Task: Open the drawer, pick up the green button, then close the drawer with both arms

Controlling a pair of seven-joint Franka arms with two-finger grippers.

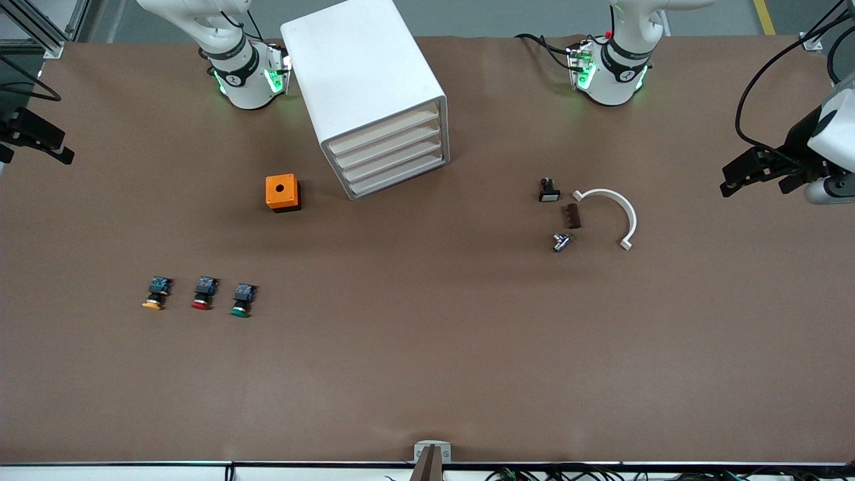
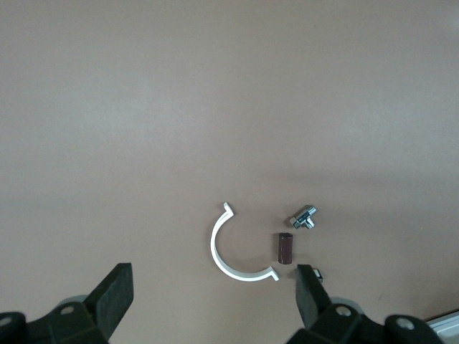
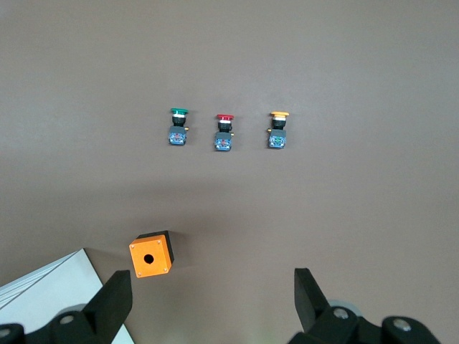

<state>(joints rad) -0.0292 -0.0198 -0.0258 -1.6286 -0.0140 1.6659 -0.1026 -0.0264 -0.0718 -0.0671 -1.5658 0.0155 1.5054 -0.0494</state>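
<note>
A white cabinet (image 1: 364, 87) stands between the two arm bases, its several drawers (image 1: 394, 159) all shut. The green-capped button (image 1: 242, 300) lies on the table toward the right arm's end, last in a row with a red-capped one (image 1: 204, 294) and a yellow-capped one (image 1: 156, 294). The right wrist view shows the green button (image 3: 178, 126) some way off from the jaws. My right gripper (image 1: 63, 148) hangs open and empty at the table's right-arm end. My left gripper (image 1: 755, 182) hangs open and empty at the left-arm end. Both stand well apart from the cabinet.
An orange box (image 1: 283, 193) with a round hole sits beside the cabinet. Toward the left arm's end lie a white half ring (image 1: 618, 210), a brown block (image 1: 572, 216), a metal fitting (image 1: 562, 241) and a small black switch (image 1: 549, 190).
</note>
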